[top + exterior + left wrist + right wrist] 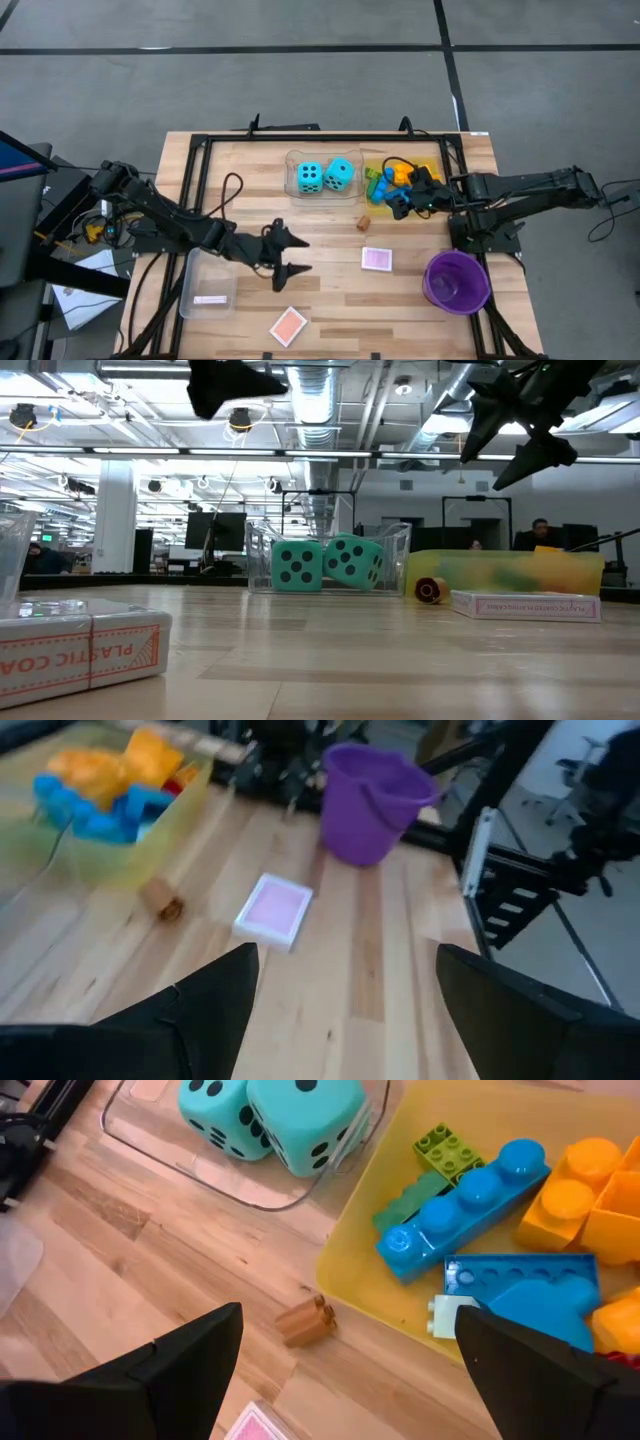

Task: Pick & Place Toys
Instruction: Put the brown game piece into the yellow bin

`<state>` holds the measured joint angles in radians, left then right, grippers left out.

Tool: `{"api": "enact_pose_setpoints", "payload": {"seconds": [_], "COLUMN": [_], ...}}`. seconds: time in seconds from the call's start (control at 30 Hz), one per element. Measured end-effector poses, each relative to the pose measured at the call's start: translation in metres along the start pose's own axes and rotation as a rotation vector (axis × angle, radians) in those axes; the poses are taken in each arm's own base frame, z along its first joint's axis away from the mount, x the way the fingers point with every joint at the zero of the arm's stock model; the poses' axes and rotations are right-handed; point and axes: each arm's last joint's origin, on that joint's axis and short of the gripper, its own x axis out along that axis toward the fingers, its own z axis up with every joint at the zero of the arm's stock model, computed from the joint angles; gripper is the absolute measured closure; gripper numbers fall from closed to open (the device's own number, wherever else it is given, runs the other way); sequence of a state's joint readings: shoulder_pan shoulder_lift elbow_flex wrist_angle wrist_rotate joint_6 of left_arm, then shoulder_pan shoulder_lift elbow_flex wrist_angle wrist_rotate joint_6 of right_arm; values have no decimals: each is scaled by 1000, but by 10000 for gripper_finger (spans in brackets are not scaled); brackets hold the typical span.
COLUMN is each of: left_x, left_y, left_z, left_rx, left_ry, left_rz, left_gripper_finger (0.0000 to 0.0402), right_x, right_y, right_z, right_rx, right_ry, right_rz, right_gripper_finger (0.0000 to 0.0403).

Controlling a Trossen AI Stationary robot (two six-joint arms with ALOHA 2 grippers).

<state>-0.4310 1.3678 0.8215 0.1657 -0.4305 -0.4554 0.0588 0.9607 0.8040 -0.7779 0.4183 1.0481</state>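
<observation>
Two turquoise dice (324, 176) sit side by side in a clear tray (294, 160) at the far middle. To its right, a yellow tray (350, 1270) holds several blue, orange and green bricks (465, 1210). A small brown brick (305, 1322) lies on the wood just outside it. A pink card pack and an orange card pack lie flat on the table. My left gripper (305, 255) hovers open above mid-table, left of the pink card pack. My right gripper (400, 205) hangs open above the yellow tray's near left corner.
A purple bowl (457, 280) stands at the near right, close to the right arm's base. A second clear tray (208, 285) with a flat card in it sits at the near left. Bare wood lies between the two card packs.
</observation>
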Motion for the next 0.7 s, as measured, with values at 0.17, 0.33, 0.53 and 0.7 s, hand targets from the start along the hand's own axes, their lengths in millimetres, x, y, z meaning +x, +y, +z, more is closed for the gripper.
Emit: {"api": "enact_pose_setpoints", "payload": {"seconds": [0.17, 0.33, 0.53, 0.7], "left_x": [8, 37, 85, 133], "left_y": [-9, -24, -40, -38], "left_z": [5, 9, 17, 16], "left_rx": [38, 112, 181, 176], "left_ry": [-76, -74, -110, -122], "left_rz": [-31, 10, 163, 270], "left_gripper_finger": [100, 100, 100, 100], "right_x": [0, -4, -20, -37], "right_y": [0, -2, -10, -19], "right_z": [0, 1, 3, 7], "right_rx": [-1, -4, 0, 1], "right_ry": [0, 0, -18, -57], "right_rz": [0, 15, 64, 132], "right_gripper_finger": [46, 46, 46, 46]}}
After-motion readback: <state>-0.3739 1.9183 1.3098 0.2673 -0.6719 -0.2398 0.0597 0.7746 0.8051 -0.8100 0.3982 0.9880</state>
